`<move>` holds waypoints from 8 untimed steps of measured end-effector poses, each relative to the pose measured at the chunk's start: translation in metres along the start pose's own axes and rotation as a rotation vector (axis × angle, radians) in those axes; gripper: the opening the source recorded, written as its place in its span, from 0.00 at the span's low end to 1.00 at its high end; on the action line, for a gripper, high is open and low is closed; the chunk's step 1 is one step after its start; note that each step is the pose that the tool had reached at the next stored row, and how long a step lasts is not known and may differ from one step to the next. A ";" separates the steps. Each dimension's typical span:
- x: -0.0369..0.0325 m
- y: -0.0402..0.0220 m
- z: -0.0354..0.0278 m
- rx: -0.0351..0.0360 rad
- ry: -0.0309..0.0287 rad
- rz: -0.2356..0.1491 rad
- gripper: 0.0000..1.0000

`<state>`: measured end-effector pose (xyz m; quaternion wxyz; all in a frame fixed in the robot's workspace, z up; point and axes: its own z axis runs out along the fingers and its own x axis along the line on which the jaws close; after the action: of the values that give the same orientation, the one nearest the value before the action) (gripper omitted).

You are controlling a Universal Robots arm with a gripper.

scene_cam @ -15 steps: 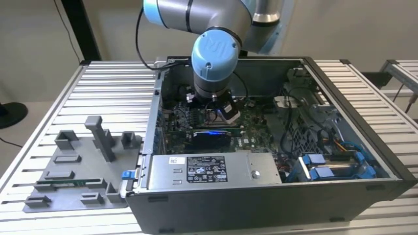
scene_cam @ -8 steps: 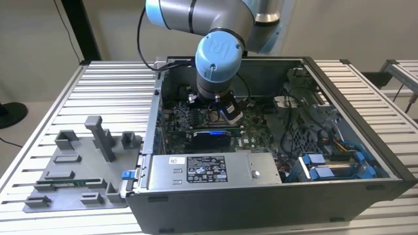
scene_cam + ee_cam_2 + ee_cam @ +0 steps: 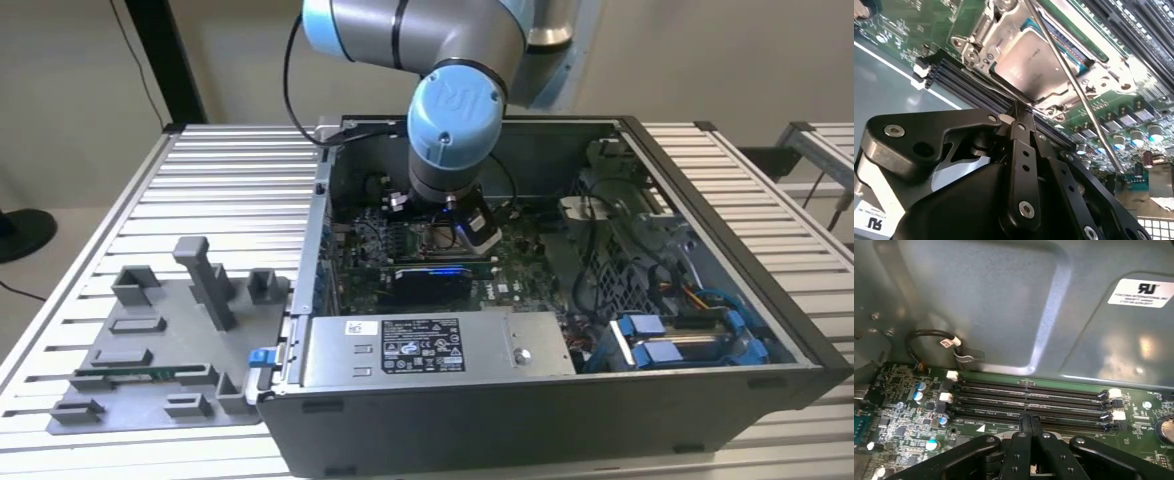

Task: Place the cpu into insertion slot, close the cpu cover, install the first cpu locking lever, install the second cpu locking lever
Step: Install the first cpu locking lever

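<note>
One cpu under cpu cover

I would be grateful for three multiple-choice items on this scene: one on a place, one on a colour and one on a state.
1. Where is the cpu?
A. On the grey tray outside the case
B. On the circuit board, framed by the cpu cover
C. Between the hand's fingers

2. What colour is the circuit board?
A. Green
B. Red
C. White

3. How do the fingers of the hand stand?
A. Spread wide
B. Clamped on the cpu
C. Shut together

Answers:
1 B: the second wrist view shows the chip lying flat inside the silvery frame.
2 A: both wrist views show green board.
3 C: both wrist views show the fingertips meeting with no gap.
</note>
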<state>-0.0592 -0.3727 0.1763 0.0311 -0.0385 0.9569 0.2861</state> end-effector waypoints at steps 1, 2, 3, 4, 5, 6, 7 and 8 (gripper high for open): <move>-0.0012 -0.0001 0.0001 -0.0004 0.0002 0.000 0.00; -0.0023 -0.0002 0.0001 -0.0008 0.0003 -0.001 0.00; -0.0032 -0.0003 0.0002 -0.0012 0.0004 -0.001 0.00; -0.0042 -0.0004 0.0002 -0.0016 0.0006 -0.001 0.00; -0.0050 -0.0005 0.0003 -0.0019 0.0007 -0.001 0.00; -0.0058 -0.0005 0.0003 -0.0022 0.0008 -0.001 0.00; -0.0066 -0.0006 0.0004 -0.0025 0.0010 -0.002 0.00; -0.0073 -0.0007 0.0005 -0.0028 0.0011 -0.002 0.00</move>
<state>-0.0519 -0.3726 0.1761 0.0308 -0.0396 0.9565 0.2874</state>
